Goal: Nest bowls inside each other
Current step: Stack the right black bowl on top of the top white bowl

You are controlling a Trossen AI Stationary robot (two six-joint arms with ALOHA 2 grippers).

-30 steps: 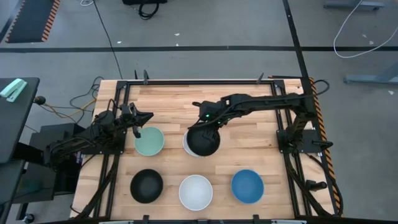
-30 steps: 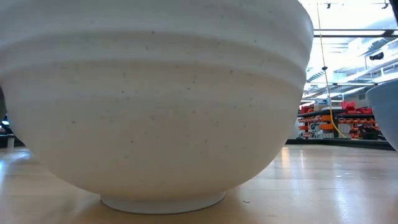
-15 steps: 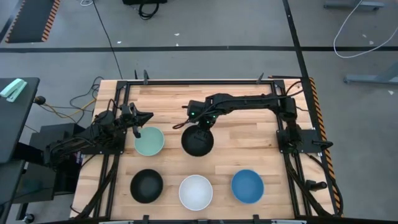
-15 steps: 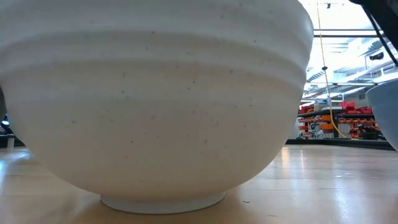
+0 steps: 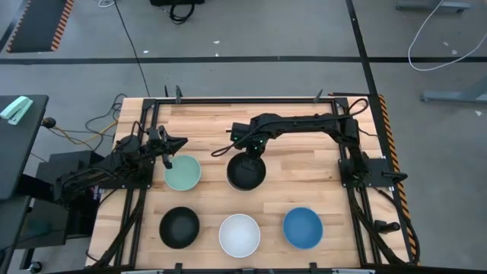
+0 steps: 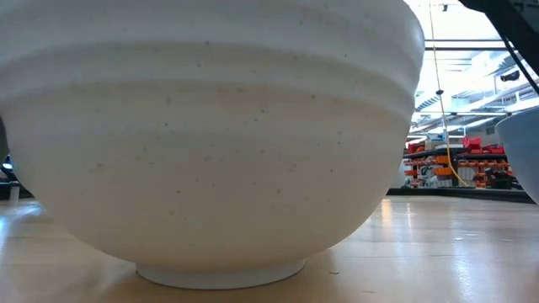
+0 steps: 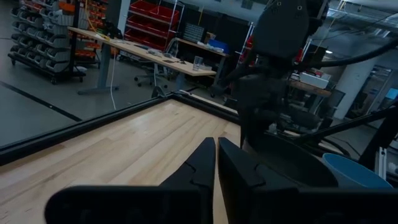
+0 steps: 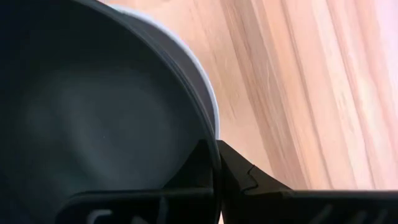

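1. Left arm: lies folded low along the left edge of the surface, forearm pointing toward the middle.
2. Left gripper: at the far-left part of the surface, level with the row of items farther from the camera's bottom edge. Its 2 dark fingers lie pressed together with nothing between them.
3. Right arm: reaches from its base at the right edge in a long, nearly straight line across the far half of the surface, wrist bent downward near the centre.
4. Right gripper: at the centre of the surface, pointing down. Its 2 fingers meet around the rim of a black bowl.
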